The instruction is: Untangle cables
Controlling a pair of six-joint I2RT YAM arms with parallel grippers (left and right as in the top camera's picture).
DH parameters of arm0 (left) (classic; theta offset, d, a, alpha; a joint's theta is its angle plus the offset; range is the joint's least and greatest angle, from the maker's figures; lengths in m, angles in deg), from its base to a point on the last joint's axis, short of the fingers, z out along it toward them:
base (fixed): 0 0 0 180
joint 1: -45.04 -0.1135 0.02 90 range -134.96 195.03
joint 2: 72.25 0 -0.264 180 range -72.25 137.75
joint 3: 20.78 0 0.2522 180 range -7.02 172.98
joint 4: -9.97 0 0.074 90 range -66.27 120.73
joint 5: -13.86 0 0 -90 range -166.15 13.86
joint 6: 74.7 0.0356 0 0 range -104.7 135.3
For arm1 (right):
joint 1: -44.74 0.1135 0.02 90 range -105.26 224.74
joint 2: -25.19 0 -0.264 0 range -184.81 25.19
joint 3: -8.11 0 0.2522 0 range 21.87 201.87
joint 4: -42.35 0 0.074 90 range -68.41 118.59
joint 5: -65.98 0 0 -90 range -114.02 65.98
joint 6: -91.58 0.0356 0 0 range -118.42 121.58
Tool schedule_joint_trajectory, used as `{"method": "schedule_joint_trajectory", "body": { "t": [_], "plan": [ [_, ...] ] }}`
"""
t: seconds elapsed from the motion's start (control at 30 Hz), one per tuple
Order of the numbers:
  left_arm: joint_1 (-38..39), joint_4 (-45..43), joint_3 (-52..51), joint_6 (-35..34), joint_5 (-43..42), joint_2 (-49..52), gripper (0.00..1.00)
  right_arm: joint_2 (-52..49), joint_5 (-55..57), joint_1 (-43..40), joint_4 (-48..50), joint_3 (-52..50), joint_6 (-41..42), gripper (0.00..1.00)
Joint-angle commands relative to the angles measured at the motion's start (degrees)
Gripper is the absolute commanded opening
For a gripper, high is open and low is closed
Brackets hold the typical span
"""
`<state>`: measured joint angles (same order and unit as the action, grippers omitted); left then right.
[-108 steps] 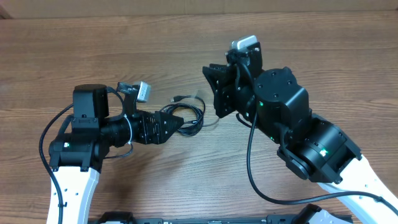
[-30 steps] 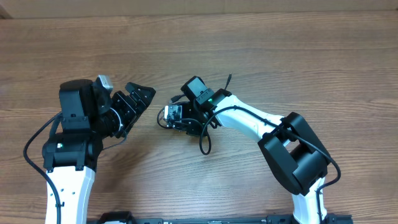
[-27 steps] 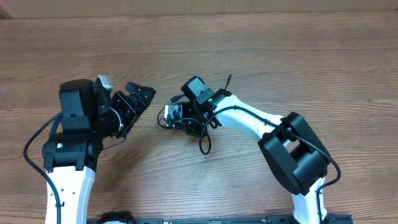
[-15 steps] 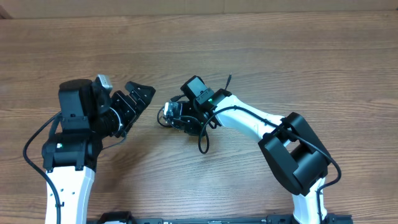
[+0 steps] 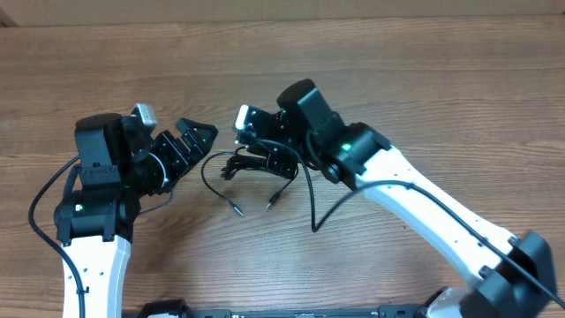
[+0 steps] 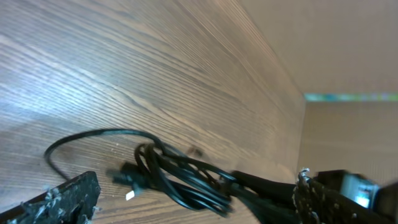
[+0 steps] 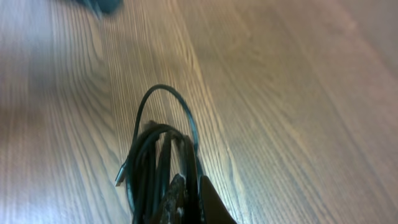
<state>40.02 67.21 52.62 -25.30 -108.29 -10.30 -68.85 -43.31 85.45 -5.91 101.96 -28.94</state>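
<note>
holding the cables (image 5: pixel 250 162): right gripper (image 5: pixel 267 159), jaws pinched shut on the thick part of the knot, near the middle of the table (image 5: pixel 397 71). the right wrist view shows the strands gathered right at the closed tips.

cables: thin black cords, looped together in one small bundle just in front of the right gripper. one loop arcs out to the left. two plug ends trail free toward the front edge, apart from each other. the bundle hangs well clear of the wood.

left gripper (image 5: pixel 196 148): jaws spread wide, nothing between them, aimed at the bundle from the left, near it but not touching. in the left wrist view the knot lies ahead, framed by both sides of the open jaws.

progress, as judged: early.
- done: bundle gripped on one side, a couple of ends loose.
- left: the core is one tangle and no cord lies separate.
- likely next need: a second grip on the outlying loop or a free end, so the two arms can draw apart.
- risk: pulling the wrong strand could tighten the knot.
</note>
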Motion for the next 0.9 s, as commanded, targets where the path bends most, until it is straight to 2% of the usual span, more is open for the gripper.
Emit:
{"method": "schedule_joint_trajectory", "body": {
  "t": [0.0, 0.2, 0.47, 0.87],
  "plan": [
    [-0.3, 0.0, 1.0, 6.2, -5.9, -0.1, 1.00, 4.0, -0.5, 0.1, 0.4, 0.4, 5.7, 0.04],
    [-0.3, 1.0, 1.0, 10.7, -11.1, -0.1, 1.00, 8.6, -0.4, 0.1, 0.7, 0.4, 8.3, 0.04],
    [-0.3, 5.0, 1.0, 22.8, -11.4, -0.1, 1.00, 14.6, -0.1, 0.1, 4.0, 0.4, 13.6, 0.04],
    [-0.2, 5.6, 1.0, 22.8, -11.4, -0.1, 1.00, 17.4, -1.4, 0.1, 2.9, 0.4, 15.8, 0.04]
  ]
}}
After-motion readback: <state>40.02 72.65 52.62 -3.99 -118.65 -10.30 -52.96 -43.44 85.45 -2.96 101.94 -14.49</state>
